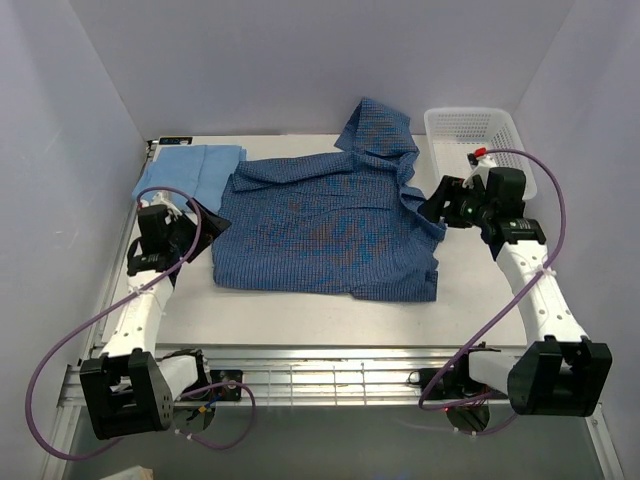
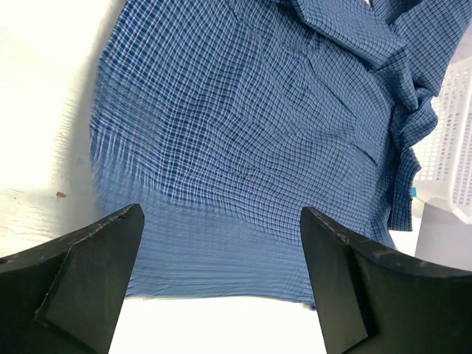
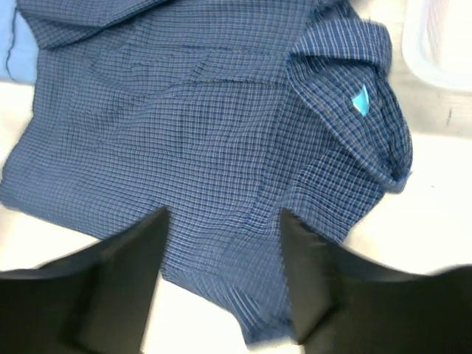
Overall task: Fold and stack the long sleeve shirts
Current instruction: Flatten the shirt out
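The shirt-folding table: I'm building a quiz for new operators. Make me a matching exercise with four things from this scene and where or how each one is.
Things:
1. dark blue checked shirt
2. light blue shirt
3. white mesh basket
4. left gripper

Places or states, on the table:
a. far right corner
b. jaws open, nothing between them, at the checked shirt's left edge
c. spread across the middle
d. far left, lying flat

Pairs: 1-c, 2-d, 3-a, 4-b
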`<action>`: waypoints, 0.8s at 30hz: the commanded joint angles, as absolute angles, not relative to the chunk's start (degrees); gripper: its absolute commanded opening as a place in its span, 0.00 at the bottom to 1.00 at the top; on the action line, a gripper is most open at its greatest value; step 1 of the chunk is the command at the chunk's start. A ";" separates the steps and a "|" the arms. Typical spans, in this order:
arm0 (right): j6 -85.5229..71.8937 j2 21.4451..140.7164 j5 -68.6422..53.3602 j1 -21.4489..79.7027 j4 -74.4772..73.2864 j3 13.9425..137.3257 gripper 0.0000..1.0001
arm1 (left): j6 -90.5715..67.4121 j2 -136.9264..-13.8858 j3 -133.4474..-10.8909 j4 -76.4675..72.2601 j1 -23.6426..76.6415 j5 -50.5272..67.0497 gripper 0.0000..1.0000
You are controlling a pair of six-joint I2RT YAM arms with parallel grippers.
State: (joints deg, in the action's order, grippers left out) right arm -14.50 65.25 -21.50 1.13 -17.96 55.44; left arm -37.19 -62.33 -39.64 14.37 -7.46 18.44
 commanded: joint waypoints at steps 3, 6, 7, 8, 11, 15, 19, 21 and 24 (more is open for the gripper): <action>-11.60 69.18 -17.59 0.97 -34.96 58.45 0.96 | -36.91 -62.40 -44.99 20.30 -7.82 18.01 0.98; -12.83 64.45 -12.77 0.97 -39.53 56.61 0.90 | -36.30 -62.58 -47.19 22.93 -7.82 19.68 0.98; -13.53 63.12 -11.35 0.97 -40.42 54.25 0.90 | -35.95 -62.49 -47.37 23.46 -7.82 20.12 0.98; -14.49 61.54 -9.68 0.97 -41.47 53.01 0.90 | -35.86 -62.40 -47.29 23.38 -7.91 20.47 0.98; -17.75 57.40 -6.33 0.97 -43.50 47.12 0.90 | -36.56 -64.15 -45.80 22.33 -7.82 22.31 0.98; -23.10 53.89 -9.58 0.97 -43.77 39.83 0.90 | -38.67 -67.14 -43.34 19.96 -7.65 27.06 0.98; -32.40 53.44 -6.16 0.97 -44.03 34.72 0.90 | -40.86 -68.81 -40.26 16.09 -6.25 27.86 0.98; -33.39 53.96 -6.50 0.97 -42.63 32.71 0.92 | -41.39 -69.52 -39.82 15.47 -5.80 28.30 0.98; -34.63 54.75 -4.05 0.97 -45.25 30.86 0.94 | -41.57 -70.31 -38.85 15.29 -5.10 27.69 0.98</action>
State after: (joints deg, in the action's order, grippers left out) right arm -30.28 54.41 -6.87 1.13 -43.72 31.99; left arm -40.56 -70.76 -39.55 17.89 -5.78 26.28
